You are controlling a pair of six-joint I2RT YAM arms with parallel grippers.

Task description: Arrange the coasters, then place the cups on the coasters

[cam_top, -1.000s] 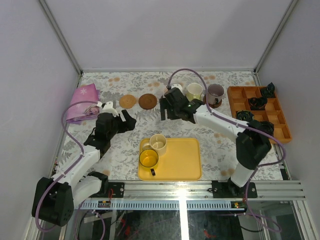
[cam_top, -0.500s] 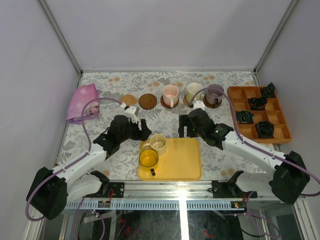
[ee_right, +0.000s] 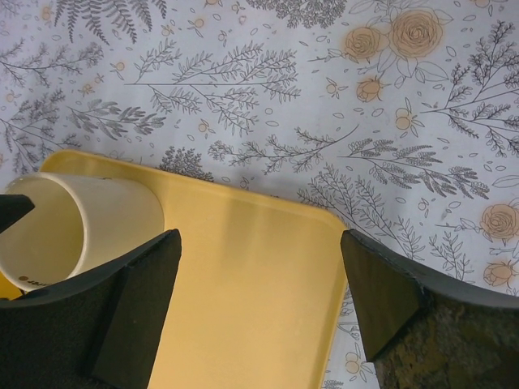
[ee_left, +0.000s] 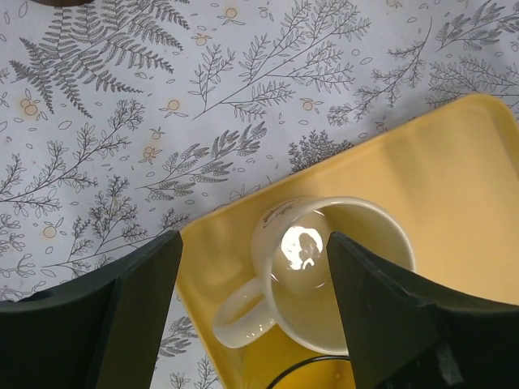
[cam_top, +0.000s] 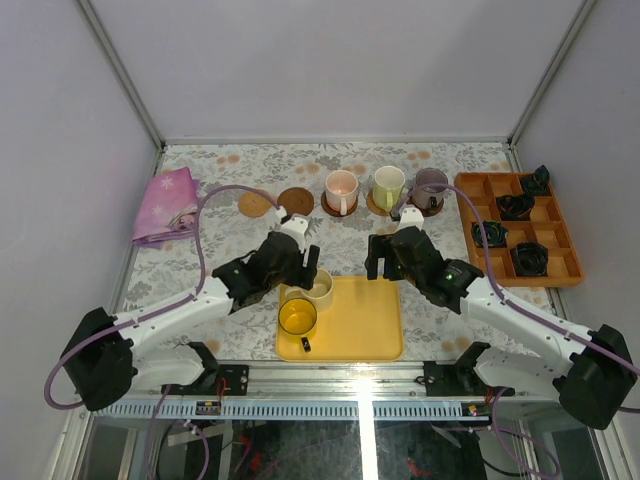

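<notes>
Two bare coasters lie at the back, one tan [cam_top: 256,203] and one dark brown [cam_top: 295,201]. To their right the pink cup [cam_top: 342,186], pale green cup [cam_top: 388,183] and purple-grey cup [cam_top: 431,186] each stand on a coaster. The cream cup [cam_top: 319,288] and the yellow cup [cam_top: 297,316] stand on the yellow tray [cam_top: 365,320]. My left gripper [cam_top: 300,266] hangs open over the cream cup [ee_left: 332,267], its jaws on either side of the cup's handle side without gripping. My right gripper [cam_top: 385,258] is open and empty over the tray's back edge [ee_right: 259,267].
A pink cloth [cam_top: 165,205] lies at the back left. An orange compartment box [cam_top: 520,225] with small black objects sits at the right. The yellow cup's small black handle points to the tray's front. Grey walls enclose three sides.
My left arm swung right and forward from near the cloth to above the cream cup. My right arm drew back from the pink cup to the tray's back edge.
</notes>
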